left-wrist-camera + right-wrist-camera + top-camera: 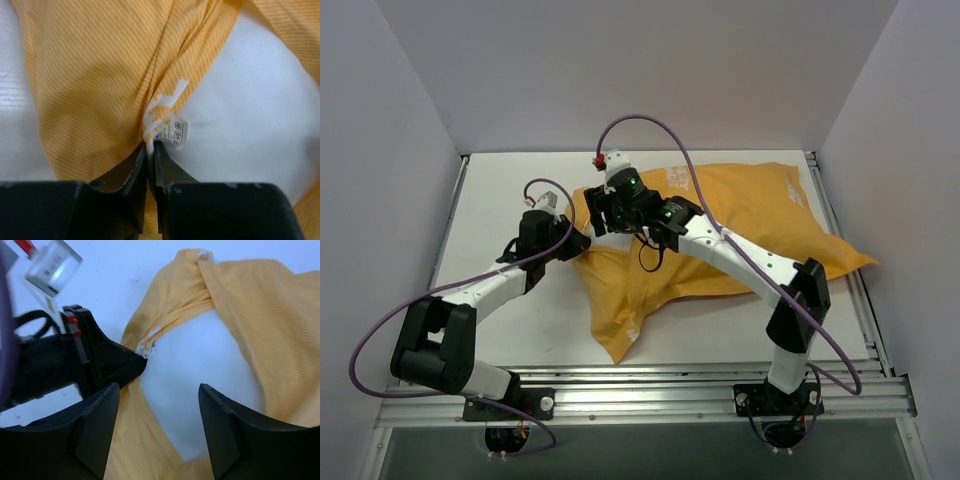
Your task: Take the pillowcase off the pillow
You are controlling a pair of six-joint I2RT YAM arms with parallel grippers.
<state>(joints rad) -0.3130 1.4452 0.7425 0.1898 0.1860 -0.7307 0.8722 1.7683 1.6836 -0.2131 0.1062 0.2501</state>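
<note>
L end effector (150,145): pressed together, pinching pillowcase (760,220) hem at its opening, beside care label (177,134). R end effector (159,390): spread, directly over exposed pillow (200,355), the nearer arm. Pillow lies on surface (535,335), long axis running rightward from opening.

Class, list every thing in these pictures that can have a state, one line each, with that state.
pillow: mostly covered, white bulge bare at the opening.
pillowcase: on the pillow, mouth gaping.
left gripper: shut on the pillowcase edge.
right gripper: open, holding nothing, over the bare pillow.
</note>
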